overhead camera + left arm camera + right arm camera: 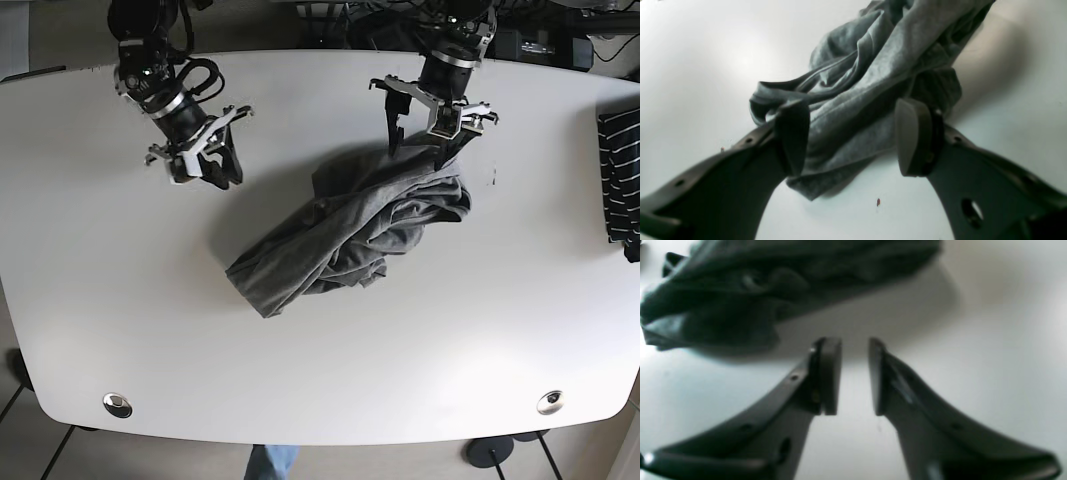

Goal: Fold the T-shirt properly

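A grey T-shirt [350,235] lies crumpled in a heap at the middle of the white table [120,300]. My left gripper [422,142] hovers over the heap's far right edge with its jaws wide apart. In the left wrist view the shirt [867,76] shows between and beyond the left gripper [853,136] fingers, which hold nothing. My right gripper [212,172] is over bare table, left of the shirt and apart from it. In the right wrist view the right gripper [855,376] has a narrow empty gap, and the shirt [740,296] lies blurred ahead to the left.
A dark striped cloth [620,175] lies at the table's right edge. Two round metal fittings [117,404] [549,402] sit near the front edge. Bare table surrounds the shirt on all sides.
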You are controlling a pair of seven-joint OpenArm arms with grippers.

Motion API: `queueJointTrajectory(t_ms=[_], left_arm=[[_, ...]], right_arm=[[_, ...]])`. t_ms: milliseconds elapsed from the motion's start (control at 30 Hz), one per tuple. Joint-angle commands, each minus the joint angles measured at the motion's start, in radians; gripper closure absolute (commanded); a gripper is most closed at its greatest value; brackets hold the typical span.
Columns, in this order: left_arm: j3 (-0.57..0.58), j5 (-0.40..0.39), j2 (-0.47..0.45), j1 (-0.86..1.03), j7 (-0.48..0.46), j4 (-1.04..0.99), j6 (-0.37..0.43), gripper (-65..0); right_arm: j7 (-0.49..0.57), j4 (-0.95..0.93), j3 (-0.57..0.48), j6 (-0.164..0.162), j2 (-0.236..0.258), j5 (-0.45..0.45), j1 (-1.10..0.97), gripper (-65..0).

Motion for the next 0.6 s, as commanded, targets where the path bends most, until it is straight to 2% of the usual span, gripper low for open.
queueJointTrajectory(t_ms=[33, 100, 133, 167, 233, 300, 433, 600], left_arm=[[-0.001, -0.009, 0.002, 0.004, -0.016, 0.016, 0.002, -37.9], [-0.002, -0.008, 0.0, -0.005, -0.014, 0.015, 0.002, -38.5], [-0.005, -0.008, 0.0, -0.008, -0.014, 0.015, 0.002, -40.8], [-0.031, -0.008, 0.005, -0.01, -0.014, 0.015, 0.002, -46.0], [-0.099, -0.009, 0.039, -0.022, -0.014, 0.015, 0.004, -50.0], [-0.156, -0.009, 0.054, -0.036, -0.005, 0.013, 0.002, -50.0], [-0.218, -0.011, 0.054, -0.071, 0.09, 0.013, 0.002, -50.0], [-0.263, -0.011, 0.056, -0.085, 0.096, 0.013, 0.002, -50.0]], right_arm=[[-0.013, 0.022, -0.058, 0.005, 0.008, 0.01, 0.052, -29.2], [-0.056, 0.017, -0.139, 0.004, 0.004, 0.009, 0.118, -40.9], [-0.073, 0.017, -0.168, 0.004, 0.002, 0.009, 0.145, -44.1], [-0.102, 0.017, -0.21, 0.001, 0.001, 0.009, 0.19, -46.9], [-0.148, 0.016, -0.285, -0.002, 0.001, 0.009, 0.268, -47.4], [-0.186, -0.019, -0.346, -0.002, -0.001, 0.012, 0.335, -47.4], [-0.217, -0.127, -0.457, -0.004, -0.004, 0.018, 0.46, -47.4], [-0.219, -0.179, -0.48, 0.004, -0.09, 0.018, 0.524, -47.4]])
